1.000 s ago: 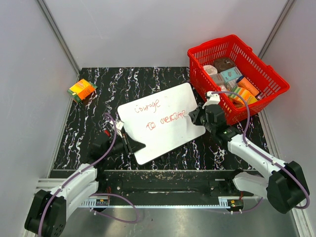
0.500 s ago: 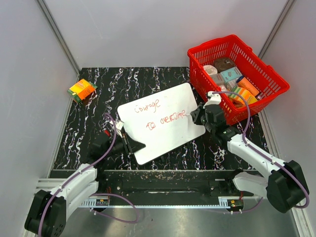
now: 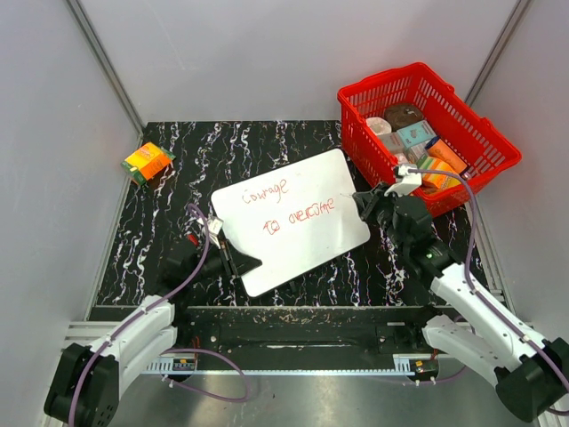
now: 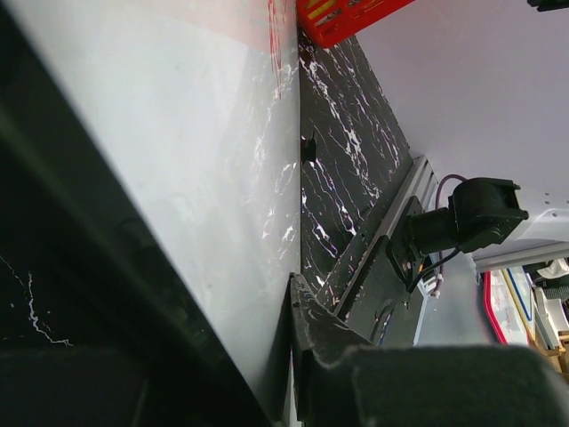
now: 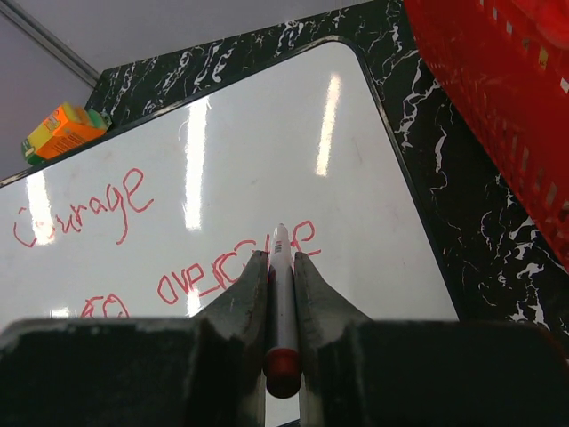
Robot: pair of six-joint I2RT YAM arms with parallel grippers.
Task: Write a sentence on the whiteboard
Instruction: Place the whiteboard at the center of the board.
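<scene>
One whiteboard [image 3: 289, 218] lies skewed on the middle of the black marbled tabletop [image 3: 160, 205]. Its far right corner is just beside one red basket [image 3: 378, 78] of packaged goods. Bare tabletop lies open to the left and far side, with one orange box [image 3: 147, 162] at the far left edge. The sentence [image 3: 289, 209] runs in two red lines, "courage" above "to overcome". The left gripper [image 3: 233, 262] sits at the board's near left edge, and the right gripper [image 3: 363, 206] is at its right edge, near the basket.

Left wrist: both fingers are clenched on the board's black edge, the white face stretching away toward the basket.

Right wrist: two fingers grasp one white marker [image 5: 283, 294], its tip over the end of "overcome". I cannot tell whether it touches.
</scene>
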